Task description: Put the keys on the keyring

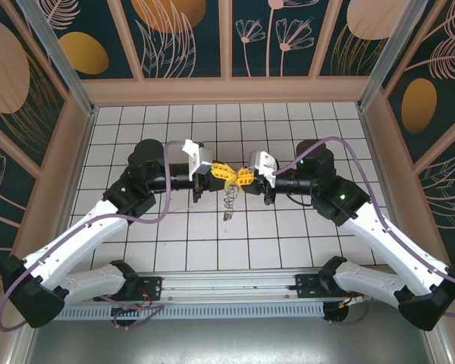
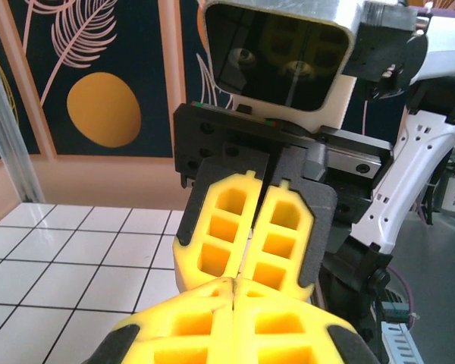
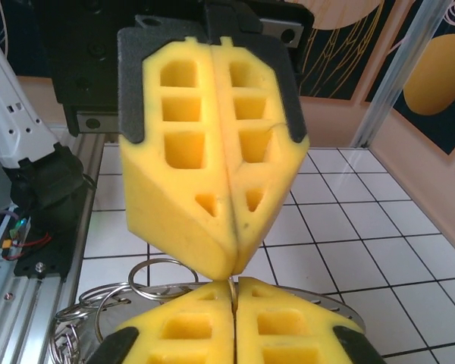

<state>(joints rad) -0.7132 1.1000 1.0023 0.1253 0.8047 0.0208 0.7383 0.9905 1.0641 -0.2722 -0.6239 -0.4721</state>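
Note:
My left gripper (image 1: 221, 173) and right gripper (image 1: 245, 177) meet tip to tip above the middle of the tiled floor, both shut. The keyring (image 1: 227, 202) hangs just under that meeting point as a small cluster of wire loops. In the right wrist view my right gripper (image 3: 233, 287) pinches a thin wire of the keyring between its yellow fingertips. The left gripper's fingers (image 3: 212, 152) point sideways at the same spot. The flat ring (image 3: 330, 305) and silvery loops (image 3: 148, 275) lie just beyond. The left wrist view shows my left gripper (image 2: 233, 282) shut against the right fingers (image 2: 280, 235). The keys are hidden.
White tiled floor (image 1: 288, 129) inside a walled enclosure with patterned panels (image 1: 186, 38). Both arms (image 1: 83, 235) (image 1: 387, 235) reach in from the near rail (image 1: 227, 292), with cables looping over them.

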